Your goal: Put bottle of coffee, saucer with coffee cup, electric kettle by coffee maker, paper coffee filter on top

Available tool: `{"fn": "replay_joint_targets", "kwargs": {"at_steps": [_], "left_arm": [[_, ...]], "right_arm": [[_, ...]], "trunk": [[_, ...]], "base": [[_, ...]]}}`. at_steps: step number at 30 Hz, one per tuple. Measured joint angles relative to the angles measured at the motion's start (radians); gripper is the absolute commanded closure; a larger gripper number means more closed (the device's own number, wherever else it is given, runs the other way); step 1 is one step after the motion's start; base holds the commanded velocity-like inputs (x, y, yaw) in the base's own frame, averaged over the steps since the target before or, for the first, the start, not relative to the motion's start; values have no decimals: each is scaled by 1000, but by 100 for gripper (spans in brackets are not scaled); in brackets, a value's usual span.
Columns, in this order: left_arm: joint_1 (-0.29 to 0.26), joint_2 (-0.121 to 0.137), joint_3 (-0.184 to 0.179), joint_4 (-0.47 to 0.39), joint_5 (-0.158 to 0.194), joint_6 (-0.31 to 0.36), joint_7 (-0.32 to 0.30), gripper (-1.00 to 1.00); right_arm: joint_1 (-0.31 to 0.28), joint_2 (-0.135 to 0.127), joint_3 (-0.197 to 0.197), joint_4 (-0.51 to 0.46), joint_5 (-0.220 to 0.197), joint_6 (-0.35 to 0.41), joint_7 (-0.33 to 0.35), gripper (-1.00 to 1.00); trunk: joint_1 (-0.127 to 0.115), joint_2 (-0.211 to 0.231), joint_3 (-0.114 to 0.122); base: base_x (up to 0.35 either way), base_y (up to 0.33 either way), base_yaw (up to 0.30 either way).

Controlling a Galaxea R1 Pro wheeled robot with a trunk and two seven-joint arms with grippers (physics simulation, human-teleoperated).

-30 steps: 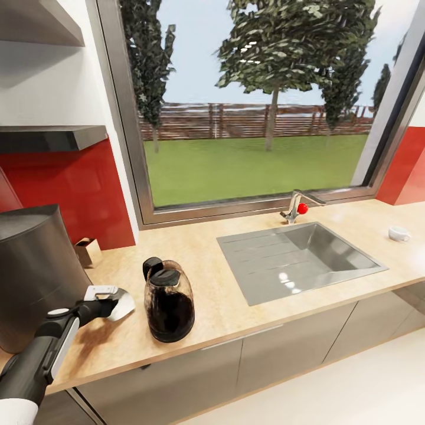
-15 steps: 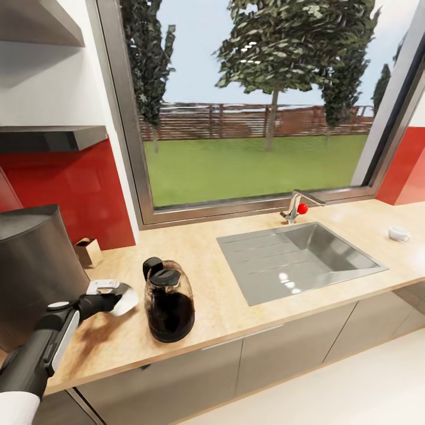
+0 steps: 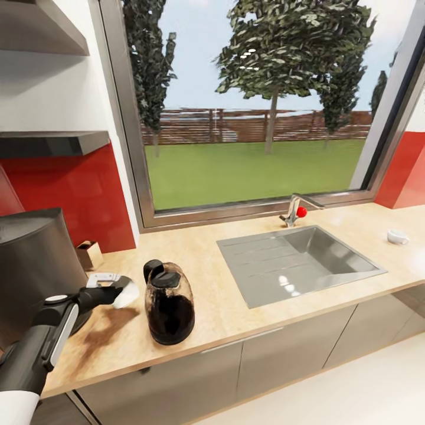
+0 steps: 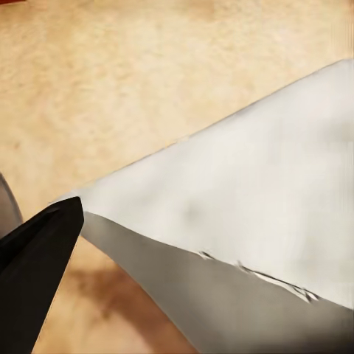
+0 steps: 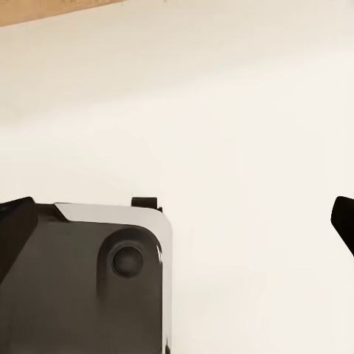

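Left end effector (image 3: pixel 116 289) is clamped on the paper coffee filter (image 3: pixel 126 293), held over the desk (image 3: pixel 224 295) between coffee maker (image 3: pixel 35 265) and electric kettle (image 3: pixel 169 304). Right end effector (image 5: pixel 177 221) fingers sit apart.

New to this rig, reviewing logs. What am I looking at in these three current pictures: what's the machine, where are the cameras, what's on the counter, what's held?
It is a simulated wheeled robot with two arms. The head view looks down over a beige wood-look kitchen countertop. On it stand a large dark grey coffee maker, a dark glass electric kettle with a black lid, a small brown box, and a small white cup beyond the steel sink. The left gripper holds a white paper coffee filter between coffee maker and kettle. The left wrist view, from a camera near that gripper, shows the filter close up above the countertop. The right wrist view shows two dark fingertips set apart over a pale floor.
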Motion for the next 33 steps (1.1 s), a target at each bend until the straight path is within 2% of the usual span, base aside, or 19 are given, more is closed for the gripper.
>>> {"fn": "replay_joint_targets", "kwargs": {"at_steps": [9,27,33], "left_arm": [[6,-1,0,-16,1,18,0,100],[9,0,-3,-30,0,19,0,100],[9,-1,-3,-36,0,18,0,100]], "right_arm": [[0,0,-1,0,0,0,0,-100],[0,0,-3,0,0,0,0,-100],[0,0,-3,1,0,0,0,-100]], "trunk": [[0,0,12],[0,0,13],[1,0,13]], "base": [[0,0,0],[-1,0,0],[-226,0,0]]}}
